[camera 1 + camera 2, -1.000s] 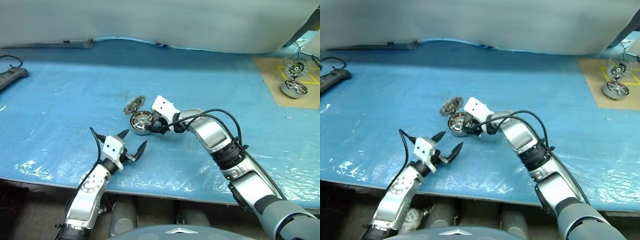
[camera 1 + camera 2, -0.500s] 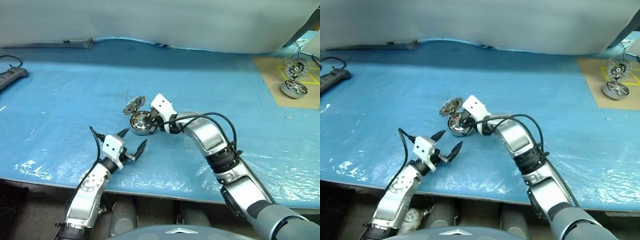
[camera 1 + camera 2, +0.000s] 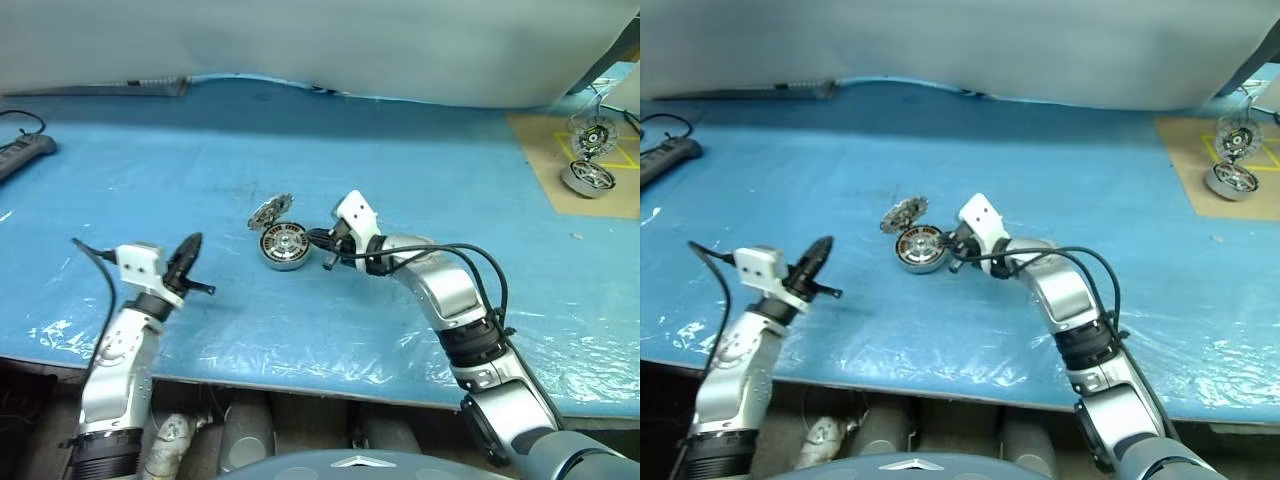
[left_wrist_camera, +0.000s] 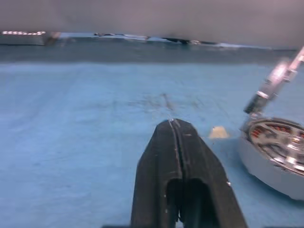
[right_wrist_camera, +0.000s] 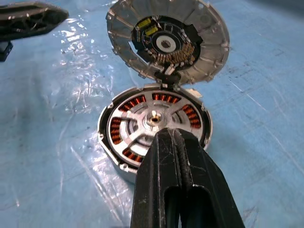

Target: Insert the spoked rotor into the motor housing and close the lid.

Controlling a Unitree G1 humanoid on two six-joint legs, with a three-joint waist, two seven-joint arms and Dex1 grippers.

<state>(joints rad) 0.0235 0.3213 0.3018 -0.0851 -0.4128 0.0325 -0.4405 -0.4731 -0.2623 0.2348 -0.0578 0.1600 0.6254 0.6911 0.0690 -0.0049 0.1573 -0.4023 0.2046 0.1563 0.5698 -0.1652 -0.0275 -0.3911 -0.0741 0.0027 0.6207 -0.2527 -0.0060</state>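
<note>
The right gripper [image 3: 327, 243] had its two black fingers [image 5: 178, 164] pressed together on nothing, their tips just beside the right-hand rim of the motor housing [image 3: 283, 245], which sat on the blue plastic-covered table [image 3: 420, 170] near the middle. In the right wrist view the spoked rotor [image 5: 153, 122] lay seated inside the housing, its silver spokes flat, with copper-coloured windings showing through the wedge-shaped gaps. The lid [image 5: 167, 40] stood open and tilted back on its hinge at the housing's far rim, its inner face with a dark round core turned toward that camera. The left gripper [image 3: 187, 256] was likewise clenched empty, its fingertips [image 4: 175, 142] meeting in a point; it hovered over the table well apart from the housing, on the robot's left, and pointed forward. Farther out, a brown board [image 3: 545, 150] with yellow tape marks lay at the table's far right and carried two other silver motor parts [image 3: 587, 176], one with its lid raised. A dark power strip [image 3: 20, 155] with a cable lay at the far left edge.
</note>
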